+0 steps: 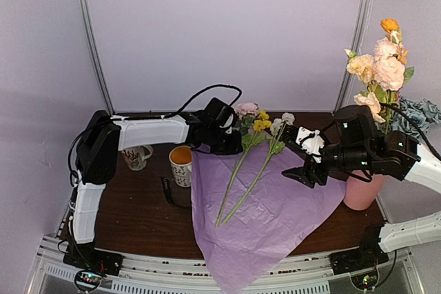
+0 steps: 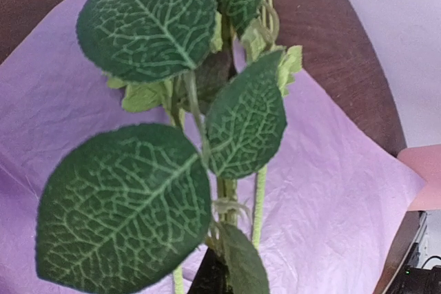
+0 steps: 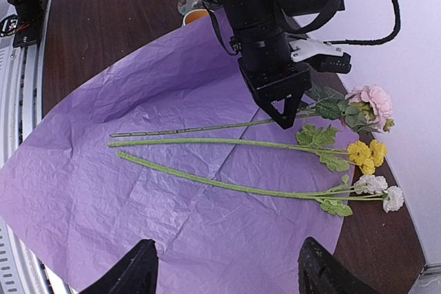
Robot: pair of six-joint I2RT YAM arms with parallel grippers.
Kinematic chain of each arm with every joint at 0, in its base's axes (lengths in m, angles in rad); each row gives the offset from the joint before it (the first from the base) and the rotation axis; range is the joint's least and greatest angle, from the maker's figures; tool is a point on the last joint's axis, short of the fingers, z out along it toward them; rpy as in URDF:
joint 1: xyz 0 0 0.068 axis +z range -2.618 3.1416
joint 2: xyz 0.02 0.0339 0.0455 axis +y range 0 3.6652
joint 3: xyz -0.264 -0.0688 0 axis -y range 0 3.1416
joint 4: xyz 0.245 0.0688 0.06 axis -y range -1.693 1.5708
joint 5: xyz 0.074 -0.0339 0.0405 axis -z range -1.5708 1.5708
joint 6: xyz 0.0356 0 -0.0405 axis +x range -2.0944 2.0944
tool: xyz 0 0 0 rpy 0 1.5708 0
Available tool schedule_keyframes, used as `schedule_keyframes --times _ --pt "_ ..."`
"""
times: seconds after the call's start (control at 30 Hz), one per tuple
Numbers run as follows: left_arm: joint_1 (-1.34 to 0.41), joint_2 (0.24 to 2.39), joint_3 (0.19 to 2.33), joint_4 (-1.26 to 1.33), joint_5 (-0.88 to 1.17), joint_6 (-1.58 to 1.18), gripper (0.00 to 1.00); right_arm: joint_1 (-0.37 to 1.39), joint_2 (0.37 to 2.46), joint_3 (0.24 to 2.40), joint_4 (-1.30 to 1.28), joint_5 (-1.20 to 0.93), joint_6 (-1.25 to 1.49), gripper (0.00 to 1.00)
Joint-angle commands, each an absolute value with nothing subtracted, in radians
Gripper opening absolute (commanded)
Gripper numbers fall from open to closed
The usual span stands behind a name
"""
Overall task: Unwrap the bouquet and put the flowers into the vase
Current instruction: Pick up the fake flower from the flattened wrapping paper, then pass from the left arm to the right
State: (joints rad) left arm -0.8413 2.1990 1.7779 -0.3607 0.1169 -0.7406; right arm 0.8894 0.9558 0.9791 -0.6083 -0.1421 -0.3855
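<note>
Paper (image 1: 275, 218) lies spread on the table with three flowers (image 3: 227, 142) close together on it, so lifting one may drag its neighbours or snag the paper. The vase (image 1: 362, 194), on the right, holds several blooms (image 1: 386, 67). The mug (image 1: 181, 166), on the left, shows none. The right gripper (image 3: 227, 270) hangs spread and empty. The left gripper (image 3: 286, 116) pinches the far pink flower (image 3: 372, 101) by its stem.

Three long-stemmed flowers (image 3: 241, 141) lie side by side on flat lilac tissue paper (image 1: 275, 211). The pink vase (image 1: 362, 194) stands upright, holding peach blooms (image 1: 386, 70).

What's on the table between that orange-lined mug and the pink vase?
In the overhead view: spread lilac tissue paper with long-stemmed flowers on it, the right gripper hovering above.
</note>
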Motion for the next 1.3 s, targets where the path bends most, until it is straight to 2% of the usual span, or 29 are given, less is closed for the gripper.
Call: schedule_keyframes --times 0.0,0.23,0.47,0.83,1.07,1.27 --pt "-0.839 2.139 1.746 -0.249 0.161 -0.756 0.0 0.879 0.963 0.983 -0.598 -0.152 -0.373 0.71" --pt "-0.848 2.014 1.654 -0.152 0.199 -0.714 0.0 0.875 0.988 1.047 -0.603 -0.108 -0.34 0.69" --pt "-0.876 1.82 1.499 -0.014 0.213 -0.66 0.0 0.872 1.086 1.266 -0.613 -0.088 -0.251 0.7" --pt "-0.94 1.538 1.14 0.407 0.205 -0.608 0.0 0.867 1.277 1.562 -0.623 -0.209 -0.031 0.66" --pt "-1.004 1.44 1.076 0.4 0.151 -0.532 0.0 0.867 1.379 1.696 -0.641 -0.264 0.02 0.71" --pt "-1.03 1.396 1.039 0.423 0.121 -0.522 0.0 0.868 1.419 1.711 -0.633 -0.33 0.073 0.68"
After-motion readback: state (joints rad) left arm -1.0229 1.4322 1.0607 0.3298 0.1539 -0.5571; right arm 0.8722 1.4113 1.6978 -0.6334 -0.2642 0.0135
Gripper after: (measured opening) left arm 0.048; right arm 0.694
